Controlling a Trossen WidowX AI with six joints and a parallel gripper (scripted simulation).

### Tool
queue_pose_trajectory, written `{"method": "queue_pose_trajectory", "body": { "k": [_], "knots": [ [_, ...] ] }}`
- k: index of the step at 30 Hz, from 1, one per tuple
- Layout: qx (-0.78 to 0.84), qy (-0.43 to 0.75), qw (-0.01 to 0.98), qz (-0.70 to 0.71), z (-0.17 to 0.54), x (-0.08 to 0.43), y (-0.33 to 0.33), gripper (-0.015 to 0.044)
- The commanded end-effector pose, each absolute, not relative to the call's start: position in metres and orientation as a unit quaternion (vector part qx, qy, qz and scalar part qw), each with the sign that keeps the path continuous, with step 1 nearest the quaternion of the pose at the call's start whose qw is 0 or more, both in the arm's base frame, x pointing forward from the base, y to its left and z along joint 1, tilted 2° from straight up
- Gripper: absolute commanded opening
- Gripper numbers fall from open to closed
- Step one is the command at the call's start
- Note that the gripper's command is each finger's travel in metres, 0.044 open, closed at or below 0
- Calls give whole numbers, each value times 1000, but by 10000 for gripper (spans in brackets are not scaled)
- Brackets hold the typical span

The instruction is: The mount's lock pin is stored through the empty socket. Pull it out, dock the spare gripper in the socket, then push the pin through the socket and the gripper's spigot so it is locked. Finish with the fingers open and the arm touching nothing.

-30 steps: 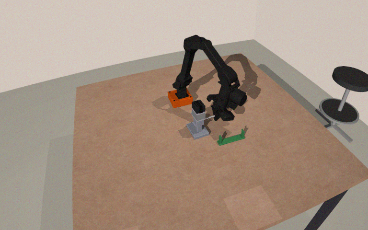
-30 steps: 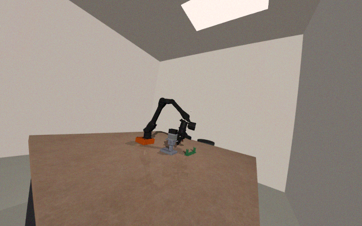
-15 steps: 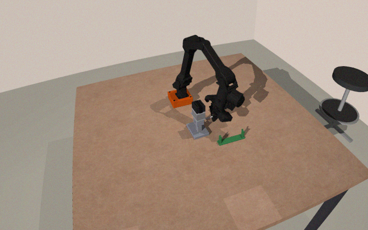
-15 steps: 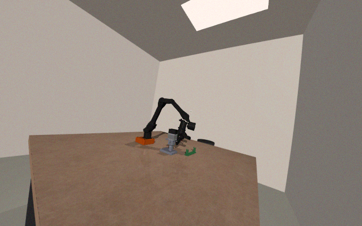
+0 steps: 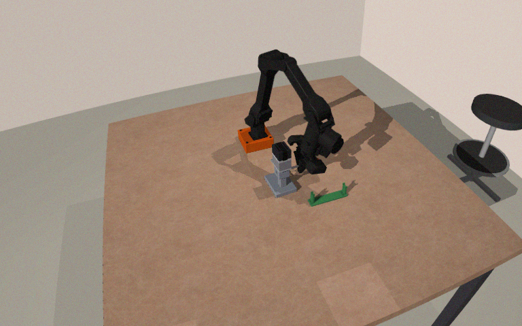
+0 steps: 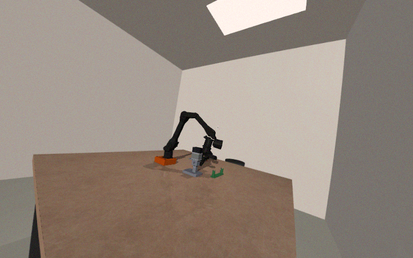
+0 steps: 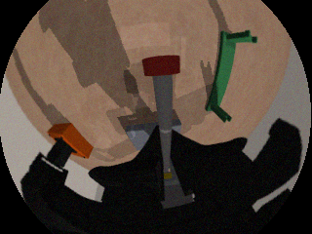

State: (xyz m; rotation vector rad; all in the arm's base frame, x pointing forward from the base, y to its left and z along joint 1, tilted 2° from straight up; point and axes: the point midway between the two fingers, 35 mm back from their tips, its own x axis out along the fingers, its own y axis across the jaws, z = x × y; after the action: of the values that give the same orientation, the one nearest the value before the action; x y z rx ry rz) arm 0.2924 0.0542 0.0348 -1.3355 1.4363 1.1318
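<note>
The grey mount (image 5: 277, 189) (image 6: 192, 172) stands on the table in front of the arm's base. The spare gripper, with a light grey body (image 5: 282, 164) (image 6: 196, 155) and black fingers on top, sits upright on the mount's socket. My gripper (image 5: 300, 166) (image 7: 160, 128) is shut on the lock pin (image 5: 294, 167) (image 7: 165, 104), just right of the mount in the top view. The pin's grey shaft points toward the mount. Its red head (image 7: 162, 65) shows in the wrist view. Whether the pin's tip touches or enters the socket cannot be told; black parts hide it in the wrist view.
A green cradle (image 5: 329, 196) (image 6: 218, 174) (image 7: 225, 73) with two upright ends lies on the table to the right of the mount. The arm's orange base (image 5: 255, 144) (image 6: 165, 161) (image 7: 73, 138) is behind the mount. A black stool (image 5: 498, 111) stands beyond the table's right edge.
</note>
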Motion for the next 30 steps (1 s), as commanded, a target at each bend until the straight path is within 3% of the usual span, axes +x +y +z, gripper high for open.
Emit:
{"method": "queue_pose_trajectory", "body": {
  "k": [1, 30],
  "knots": [
    [-535, 571, 425, 454, 36, 293, 52, 0],
    [-531, 575, 419, 460, 36, 293, 30, 0]
  ]
}}
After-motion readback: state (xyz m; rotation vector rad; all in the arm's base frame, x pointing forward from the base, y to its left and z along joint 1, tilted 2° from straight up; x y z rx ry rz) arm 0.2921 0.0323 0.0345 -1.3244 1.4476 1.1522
